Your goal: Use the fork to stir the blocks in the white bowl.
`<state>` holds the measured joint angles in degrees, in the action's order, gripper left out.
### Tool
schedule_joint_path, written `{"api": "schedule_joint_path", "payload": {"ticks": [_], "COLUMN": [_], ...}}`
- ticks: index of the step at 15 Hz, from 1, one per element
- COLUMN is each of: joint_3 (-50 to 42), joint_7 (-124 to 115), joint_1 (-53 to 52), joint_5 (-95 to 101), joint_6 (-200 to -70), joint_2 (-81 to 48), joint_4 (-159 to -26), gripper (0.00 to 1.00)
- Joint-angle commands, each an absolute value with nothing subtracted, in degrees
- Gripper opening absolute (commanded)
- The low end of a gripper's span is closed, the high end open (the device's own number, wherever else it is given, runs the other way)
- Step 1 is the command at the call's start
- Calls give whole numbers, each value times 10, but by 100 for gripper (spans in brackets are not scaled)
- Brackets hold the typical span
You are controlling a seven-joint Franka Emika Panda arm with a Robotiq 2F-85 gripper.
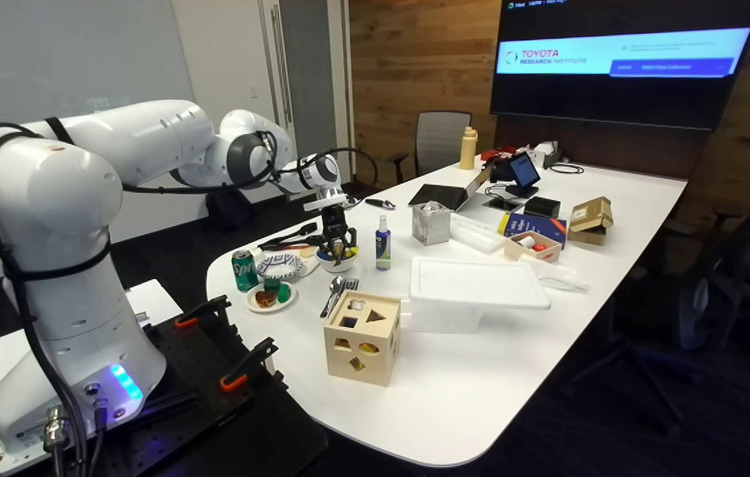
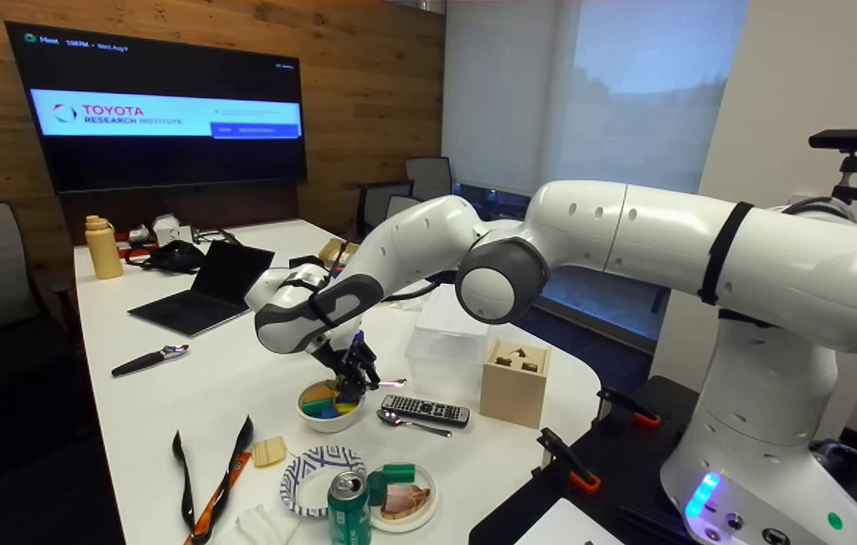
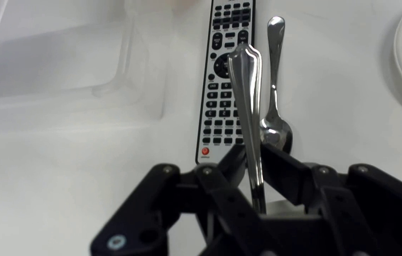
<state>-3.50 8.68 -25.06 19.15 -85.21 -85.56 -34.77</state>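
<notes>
The white bowl (image 2: 328,425) stands on the table and also shows in an exterior view (image 1: 337,267). Coloured blocks (image 2: 317,406), green, blue, yellow and orange, lie in it. My gripper (image 2: 368,378) is low over the bowl's side nearer the remote. In the wrist view the gripper (image 3: 254,151) is shut on a silver utensil handle, taken as the fork (image 3: 245,89). The handle's end points away from the bowl and shows in an exterior view (image 2: 392,383). The fork's head is hidden behind the gripper, so I cannot tell whether it touches the blocks.
A remote (image 2: 428,411) and a spoon (image 2: 421,426) lie beside the bowl. Near them stand a clear plastic box (image 2: 444,359), a wooden box with holes (image 2: 513,390) and a spray bottle (image 1: 383,248). A patterned dish (image 2: 300,484), toy-food plate (image 2: 417,522) and green can (image 2: 349,511) are close by.
</notes>
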Motion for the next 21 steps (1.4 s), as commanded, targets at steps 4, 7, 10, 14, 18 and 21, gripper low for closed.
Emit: {"api": "schedule_joint_path", "payload": {"ticks": [4, 7, 10, 14, 18, 21], "joint_3": [0, 18, 35, 51, 44, 20], "joint_7": [201, 258, 309, 360, 342, 288], "joint_1": [-228, -214, -200, -189, -193, -207], "joint_5": [175, 164, 147, 125, 113, 127], "joint_6": [-834, -834, -832, -835, -842, -849], "joint_2": [-856, -856, -855, -855, -854, -853], "joint_4": [-341, -337, -330, -313, -288, -290], "gripper": [5, 5, 5, 5, 5, 5]}}
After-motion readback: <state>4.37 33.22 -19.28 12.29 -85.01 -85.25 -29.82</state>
